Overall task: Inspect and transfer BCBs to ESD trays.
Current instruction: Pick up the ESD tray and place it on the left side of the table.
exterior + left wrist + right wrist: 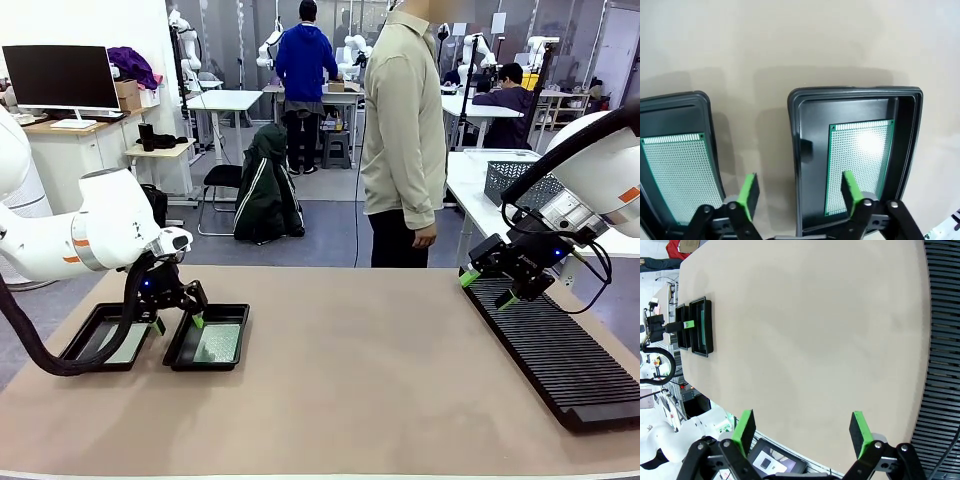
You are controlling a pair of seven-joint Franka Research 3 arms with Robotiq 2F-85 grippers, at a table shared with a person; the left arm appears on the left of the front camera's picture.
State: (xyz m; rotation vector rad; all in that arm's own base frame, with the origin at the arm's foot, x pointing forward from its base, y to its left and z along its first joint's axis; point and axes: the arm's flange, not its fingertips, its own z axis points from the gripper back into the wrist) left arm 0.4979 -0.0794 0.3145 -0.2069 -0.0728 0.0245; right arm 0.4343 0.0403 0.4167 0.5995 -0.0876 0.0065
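Two black ESD trays lie side by side at the table's left. The right tray (243, 340) (855, 92) holds a green BCB (218, 343) (860, 165) flat on its floor. Another BCB (125, 345) (675, 175) lies in the left tray (75, 345) (700, 100). My left gripper (178, 322) (799, 190) hangs open just above them, its fingers astride the right tray's inner rim, holding nothing. At the right, my right gripper (488, 288) (802, 432) is open and empty over the table beside the rack's far end.
A long black slotted rack (560, 350) (942, 340) runs along the table's right side. A person (405, 130) stands at the far edge, hands down. A grey mesh basket (515, 178) sits on a table behind. The table's middle is bare tan surface.
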